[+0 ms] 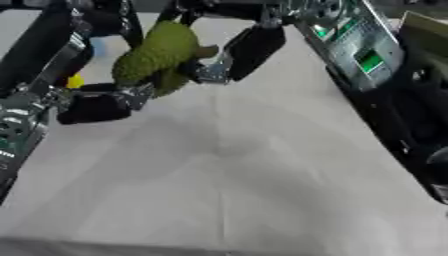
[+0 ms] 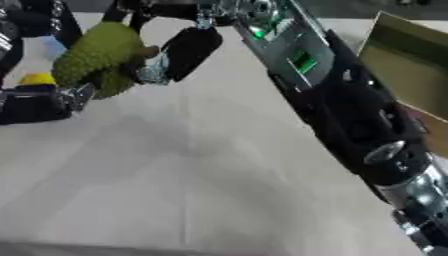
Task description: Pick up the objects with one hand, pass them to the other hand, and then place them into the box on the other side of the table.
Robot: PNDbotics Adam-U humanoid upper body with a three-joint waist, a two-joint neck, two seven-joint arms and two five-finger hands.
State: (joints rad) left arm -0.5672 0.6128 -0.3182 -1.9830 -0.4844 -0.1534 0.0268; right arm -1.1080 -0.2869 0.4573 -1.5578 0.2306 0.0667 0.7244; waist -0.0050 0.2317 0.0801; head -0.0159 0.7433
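A bumpy green fruit (image 1: pixel 157 55) with a short brown stem hangs above the white table (image 1: pixel 227 180) at the upper left. My left hand (image 1: pixel 94 107) comes in from the left, with one dark finger curled under the fruit and others above it. My right hand (image 1: pixel 252 47) reaches down from the upper right, and its fingers are spread open around the stem end of the fruit. Both hands touch the fruit at once. The far side of the fruit and both palms are hidden.
A cardboard box (image 2: pixel 407 60) stands at the right edge behind my right forearm (image 2: pixel 350 110). A small yellow thing (image 2: pixel 37 78) lies at the far left behind my left hand. White cloth stretches across the near half of the table.
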